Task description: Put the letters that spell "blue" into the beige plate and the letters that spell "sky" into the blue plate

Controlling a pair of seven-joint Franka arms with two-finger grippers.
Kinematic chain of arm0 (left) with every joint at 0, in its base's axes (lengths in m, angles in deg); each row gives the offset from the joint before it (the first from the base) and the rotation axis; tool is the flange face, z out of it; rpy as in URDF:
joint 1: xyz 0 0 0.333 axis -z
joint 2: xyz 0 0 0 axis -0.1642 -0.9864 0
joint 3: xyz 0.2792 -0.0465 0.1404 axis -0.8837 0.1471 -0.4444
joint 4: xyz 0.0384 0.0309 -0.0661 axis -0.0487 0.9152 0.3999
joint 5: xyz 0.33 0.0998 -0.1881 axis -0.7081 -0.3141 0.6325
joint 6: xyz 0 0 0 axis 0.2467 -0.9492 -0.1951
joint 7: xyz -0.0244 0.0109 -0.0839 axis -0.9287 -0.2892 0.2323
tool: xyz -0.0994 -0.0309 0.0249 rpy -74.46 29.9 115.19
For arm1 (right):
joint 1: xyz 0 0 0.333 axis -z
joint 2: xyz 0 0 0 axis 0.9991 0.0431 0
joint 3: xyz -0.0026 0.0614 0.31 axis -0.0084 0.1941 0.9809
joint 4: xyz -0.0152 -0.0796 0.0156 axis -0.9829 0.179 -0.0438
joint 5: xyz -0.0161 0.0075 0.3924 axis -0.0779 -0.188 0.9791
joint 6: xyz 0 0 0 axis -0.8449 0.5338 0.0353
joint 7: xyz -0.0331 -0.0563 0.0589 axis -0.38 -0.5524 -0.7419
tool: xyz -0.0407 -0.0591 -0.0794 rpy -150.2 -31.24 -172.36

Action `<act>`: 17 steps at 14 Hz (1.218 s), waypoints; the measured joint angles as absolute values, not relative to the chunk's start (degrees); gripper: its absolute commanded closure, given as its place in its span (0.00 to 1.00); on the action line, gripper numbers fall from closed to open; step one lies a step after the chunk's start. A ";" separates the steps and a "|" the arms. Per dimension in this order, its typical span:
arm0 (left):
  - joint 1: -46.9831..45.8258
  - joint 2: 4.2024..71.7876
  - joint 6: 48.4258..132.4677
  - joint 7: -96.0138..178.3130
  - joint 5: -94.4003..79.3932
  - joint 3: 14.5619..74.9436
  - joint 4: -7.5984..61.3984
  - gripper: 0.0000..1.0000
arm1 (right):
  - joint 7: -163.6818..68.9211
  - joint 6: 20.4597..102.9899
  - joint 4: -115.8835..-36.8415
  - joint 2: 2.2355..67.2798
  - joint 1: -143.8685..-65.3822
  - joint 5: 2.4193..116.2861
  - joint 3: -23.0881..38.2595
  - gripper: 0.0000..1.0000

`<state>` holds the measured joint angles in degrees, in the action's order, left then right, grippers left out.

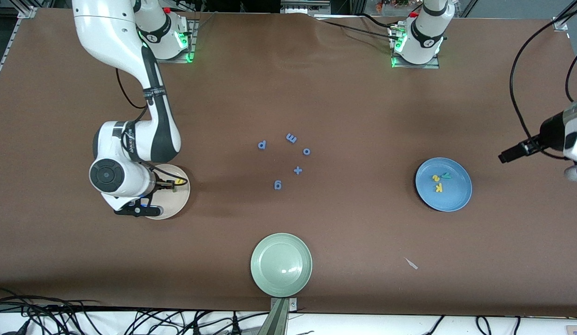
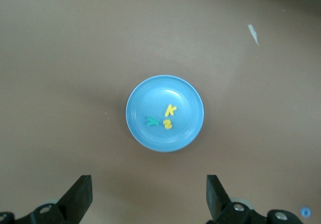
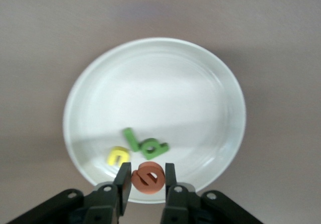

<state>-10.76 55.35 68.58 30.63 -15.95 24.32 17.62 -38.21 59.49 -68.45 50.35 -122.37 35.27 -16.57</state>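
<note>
Your right gripper (image 3: 145, 176) hangs over the beige plate (image 3: 200, 83), its two fingers (image 3: 122, 181) pinched on the orange e (image 3: 148, 178), which sits between the pads and fills the narrow gap. Just past the fingertips, on the plate floor, lie the green l (image 3: 131, 138) and green b (image 3: 154, 147), touching each other, with the yellow u (image 3: 119, 156) beside them. From the front, the arm's wrist covers much of that plate (image 1: 179, 202), and only a speck of yellow shows.

Your left gripper (image 2: 148, 199) is up over the left arm's end of the table, fingers (image 2: 80, 196) spread wide and holding nothing. The blue plate (image 2: 145, 133) lies ahead of the open fingers, carrying the yellow k (image 2: 170, 110), yellow s (image 2: 168, 125) and teal y (image 2: 151, 121).

The other readable characters are the blue foam ones mid-table: a p (image 1: 262, 144), m (image 1: 291, 137), o (image 1: 306, 151), plus sign (image 1: 298, 170) and g (image 1: 278, 185). Print on the right arm's band is too small to read.
</note>
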 measured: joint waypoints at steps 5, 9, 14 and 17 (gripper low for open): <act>-8.85 59.92 63.33 37.55 -15.14 24.24 18.19 0.00 | -40.27 59.34 -66.98 50.27 -122.59 35.29 -17.42 0.00; -8.81 61.62 62.05 41.21 -15.10 24.41 18.66 0.00 | -40.20 53.38 -59.29 49.18 -122.89 35.29 -18.59 0.00; -8.61 61.70 62.05 41.51 -15.09 24.53 18.67 0.00 | -40.28 44.48 -52.67 45.31 -123.14 35.23 -19.95 0.00; -8.55 61.70 62.15 41.82 -15.10 24.59 18.66 0.00 | -43.34 39.30 -51.65 41.19 -123.19 32.80 -21.89 0.00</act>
